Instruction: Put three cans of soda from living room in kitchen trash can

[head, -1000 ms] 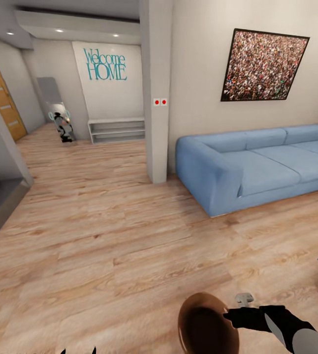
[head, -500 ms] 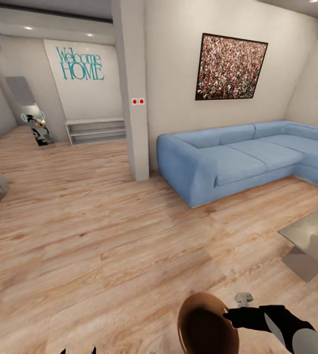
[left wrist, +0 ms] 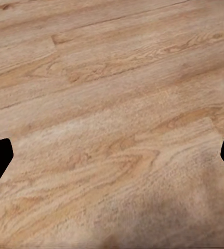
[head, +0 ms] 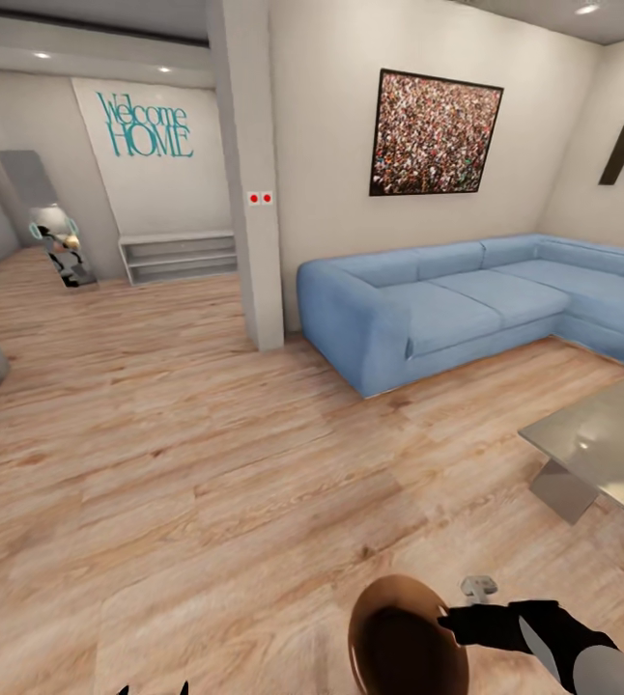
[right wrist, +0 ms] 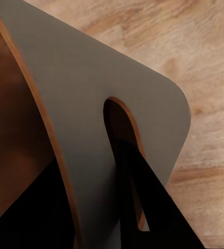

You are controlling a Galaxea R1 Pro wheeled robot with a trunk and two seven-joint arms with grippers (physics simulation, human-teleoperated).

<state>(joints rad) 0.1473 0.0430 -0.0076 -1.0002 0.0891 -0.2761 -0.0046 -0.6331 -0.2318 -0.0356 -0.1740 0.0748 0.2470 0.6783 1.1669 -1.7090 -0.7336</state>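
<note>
The trash can (head: 404,642), a round bin with a brown inner wall, hangs low in front of me over the wood floor. My right gripper (head: 454,624) is shut on its rim. In the right wrist view the trash can's grey outer wall (right wrist: 91,93) stands between the gripper's (right wrist: 86,218) two black fingers, and one finger (right wrist: 143,207) lies over a slot in that wall. My left gripper (left wrist: 112,158) is open with nothing in it above bare floor, and its fingertips (head: 153,688) poke in at the head view's lower edge. The soda cans are out of view.
A blue corner sofa (head: 447,309) runs along the far wall on the right. A grey low table (head: 602,444) stands near right. A white pillar (head: 249,193) rises left of the sofa. Behind it are a low shelf (head: 177,256) and a leaning mirror (head: 46,222). Open wood floor lies ahead.
The view has swung to the right: the sofa and pillar have shifted left in the picture and more of the low table has come in. Both grippers and the trash can look unchanged.
</note>
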